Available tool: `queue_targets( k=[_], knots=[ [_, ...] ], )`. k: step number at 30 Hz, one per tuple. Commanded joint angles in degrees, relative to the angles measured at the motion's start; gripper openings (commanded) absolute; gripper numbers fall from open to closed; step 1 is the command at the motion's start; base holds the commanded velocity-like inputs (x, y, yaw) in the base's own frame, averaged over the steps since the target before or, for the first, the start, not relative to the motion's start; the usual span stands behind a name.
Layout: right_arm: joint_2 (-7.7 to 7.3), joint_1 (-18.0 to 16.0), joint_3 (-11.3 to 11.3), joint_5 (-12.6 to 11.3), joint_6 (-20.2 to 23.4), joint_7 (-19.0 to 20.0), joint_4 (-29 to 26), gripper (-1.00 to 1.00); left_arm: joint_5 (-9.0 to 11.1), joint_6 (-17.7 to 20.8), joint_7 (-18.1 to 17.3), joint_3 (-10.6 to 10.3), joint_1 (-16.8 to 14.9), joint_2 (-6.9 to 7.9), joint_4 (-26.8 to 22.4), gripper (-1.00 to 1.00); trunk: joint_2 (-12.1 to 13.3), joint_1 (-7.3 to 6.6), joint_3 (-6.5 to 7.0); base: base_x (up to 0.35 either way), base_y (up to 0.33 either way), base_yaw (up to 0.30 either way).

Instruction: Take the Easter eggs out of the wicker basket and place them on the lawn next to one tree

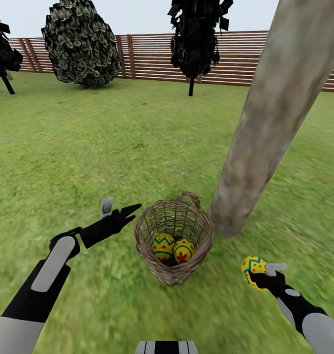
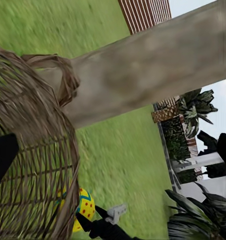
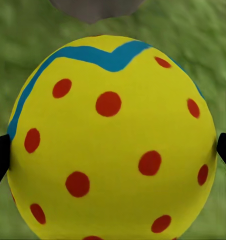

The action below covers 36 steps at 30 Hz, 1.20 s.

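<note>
The right claw (image 1: pixel 263 273) is closed around one Easter egg (image 1: pixel 254 266), above the lawn (image 1: pixel 112 147) near the tree (image 1: pixel 265 132). The left claw (image 1: pixel 118 208) is wide open and holds nothing, beside the wicker basket (image 1: pixel 174 241) containing two eggs (image 1: pixel 172 247). Open grass lies all around.

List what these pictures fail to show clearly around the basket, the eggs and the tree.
- Tree: its crown is cut off by the head view's top edge.
- Wicker basket: its floor is hidden by two eggs and the weave.
- Held egg: in the right wrist view it covers the grass beneath, so its height above the lawn is unclear.
- Left end effector: its fingers appear spread; only their dark tips show, at the side edges, in the left wrist view.
</note>
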Motion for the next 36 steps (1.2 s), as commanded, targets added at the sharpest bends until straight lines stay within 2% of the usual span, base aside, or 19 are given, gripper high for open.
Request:
queue_targets(
  k=[1, 11, 13, 14, 15, 16, 17, 18, 19, 21, 23, 24, 27, 34, 36],
  knots=[
    [0.01, 0.0, -0.5, 0.4, -0.2, 0.3, 0.0, -1.00, -0.1, 0.1, -0.6, -0.1, 0.0, 0.03, 0.0, 1.00, 0.0, -0.01, -0.04, 0.000, -0.254, 0.000],
    [0.86, 0.0, -0.7, -0.3, -0.3, 0.2, -0.8, -1.00, -0.1, 0.0, -0.9, -0.4, 0.0, -0.14, 0.1, 1.00, 0.0, -0.01, -0.04, 0.000, -0.328, 0.000],
    [1.32, 0.0, -0.7, -0.4, -1.5, 0.1, -0.7, -1.00, -0.1, 0.0, -0.9, -0.3, 0.0, -0.14, 0.1, 1.00, 0.0, -0.01, -0.04, 0.000, -0.334, 0.000],
    [2.32, 0.0, -0.7, -0.3, -2.2, -1.3, -0.7, -1.00, -0.1, 0.0, -0.9, -0.3, 0.0, -0.14, 0.1, 1.00, 0.0, -0.01, -0.04, 0.000, -0.334, 0.000],
    [3.34, 0.0, -0.6, 0.0, -2.3, -4.9, -0.6, -1.00, -0.1, 0.0, -0.9, -0.3, 0.0, -0.24, 0.2, 1.00, 0.0, -0.01, -0.04, 0.000, -0.334, 0.000],
    [5.29, 0.0, -0.5, 0.4, -2.4, -11.1, -0.4, -1.00, -0.1, -0.1, -0.9, -0.3, 0.0, -0.50, 0.2, 1.00, 0.0, -0.01, -0.04, 0.000, -0.332, 0.000],
    [6.69, 0.0, -0.2, 1.2, -2.4, -14.3, -0.4, -1.00, -0.1, -0.1, -0.9, -0.3, 0.0, -0.82, 0.2, 1.00, 0.0, -0.01, -0.04, 0.000, -0.313, 0.000],
    [7.92, 0.0, 1.2, 4.3, -2.4, -16.8, -0.2, -1.00, -0.2, -0.1, -0.9, -0.3, 0.0, -1.07, 0.2, 1.00, 0.0, -0.01, -0.04, 0.000, -0.133, 0.000],
    [8.76, 0.0, 2.1, 6.7, -2.4, -17.7, -0.2, -1.00, -0.2, -0.1, -0.9, -0.3, 0.0, -1.15, 0.2, 1.00, 0.0, -0.01, -0.04, 0.000, -0.054, 0.000],
    [10.99, -0.1, 2.7, 8.5, -2.3, -18.2, -0.1, -1.00, -0.2, -0.1, -0.9, -0.3, 0.0, -1.20, 0.2, 1.00, 0.0, -0.01, -0.04, 0.000, -0.018, 0.000],
    [12.96, -0.1, 2.8, 8.9, -2.2, -18.4, 0.0, -1.00, -0.2, -0.1, -0.9, -0.3, 0.0, -1.20, 0.1, 1.00, 0.0, -0.01, -0.04, 0.000, -0.003, 0.000],
    [13.49, -0.1, 2.8, 8.9, -2.2, -18.4, 0.0, -1.00, -0.2, -0.1, -0.9, -0.3, 0.0, -1.20, 0.1, 1.00, 0.0, 0.01, -0.26, 0.000, 0.000, 0.000],
    [13.94, -0.2, 2.8, 9.0, -2.2, -18.4, 0.1, -1.00, -0.1, -0.1, -1.0, -0.3, 0.0, -1.20, 0.1, 1.00, -0.1, 0.09, -0.93, 0.000, 0.000, 0.000],
    [13.80, -0.3, 2.9, 8.9, -3.0, -17.9, -0.4, -1.00, -0.1, -0.1, -1.0, -0.3, 0.0, -1.20, 0.0, 1.00, -0.2, 0.27, -2.48, 0.000, 0.000, 0.000],
    [13.80, -0.3, 2.9, 8.9, -3.0, -17.9, -0.4, -1.00, -0.1, -0.1, -1.0, -0.3, 0.0, -1.20, 0.2, 1.00, -0.2, 0.27, -2.48, 0.000, 0.000, 0.000]
  ],
)
